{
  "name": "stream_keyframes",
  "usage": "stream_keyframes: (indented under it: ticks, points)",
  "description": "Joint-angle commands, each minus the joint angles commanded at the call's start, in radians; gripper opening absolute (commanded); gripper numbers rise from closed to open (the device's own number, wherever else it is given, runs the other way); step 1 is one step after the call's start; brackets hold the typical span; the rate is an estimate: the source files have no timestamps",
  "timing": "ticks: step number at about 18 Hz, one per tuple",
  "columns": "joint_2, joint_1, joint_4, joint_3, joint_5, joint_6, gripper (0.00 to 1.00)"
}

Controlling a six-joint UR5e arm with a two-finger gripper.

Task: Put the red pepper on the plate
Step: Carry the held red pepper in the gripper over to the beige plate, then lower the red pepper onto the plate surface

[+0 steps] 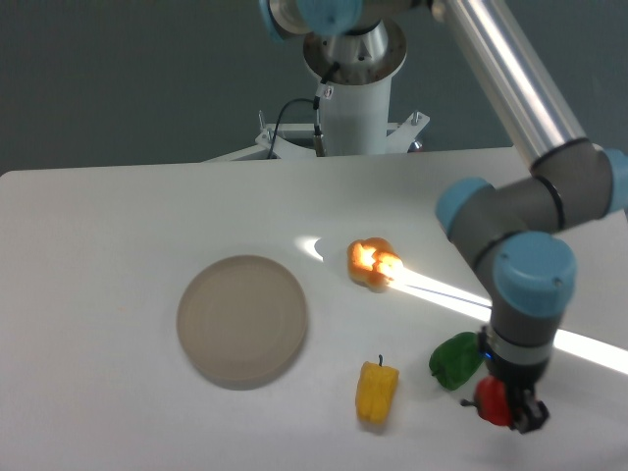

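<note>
The red pepper (pixel 492 402) is small and glossy, at the front right of the table, just right of the green pepper (pixel 455 360). My gripper (pixel 508 410) points down over it and its dark fingers sit around the pepper, which shows between them. The pepper is lifted off the table. The plate (pixel 242 320) is a round beige-grey disc at the centre left, empty, far to the left of the gripper.
A yellow pepper (pixel 377 392) lies between the plate and the green pepper. A brightly lit orange pepper (pixel 374 264) sits mid-table in a strip of light. The arm's base (pixel 350 93) stands at the back edge.
</note>
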Motion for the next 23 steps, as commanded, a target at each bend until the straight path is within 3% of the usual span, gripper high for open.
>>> stream_keyframes:
  ticks: [4, 9, 17, 23]
  points:
    - [0.098, -0.115, 0.000, -0.129, -0.003, -0.167, 0.50]
    - [0.134, -0.223, 0.000, -0.168, -0.002, -0.351, 0.50]
    - [0.137, -0.255, 0.002, -0.186, -0.005, -0.367, 0.50]
    - [0.155, -0.289, 0.015, -0.250, -0.005, -0.482, 0.50]
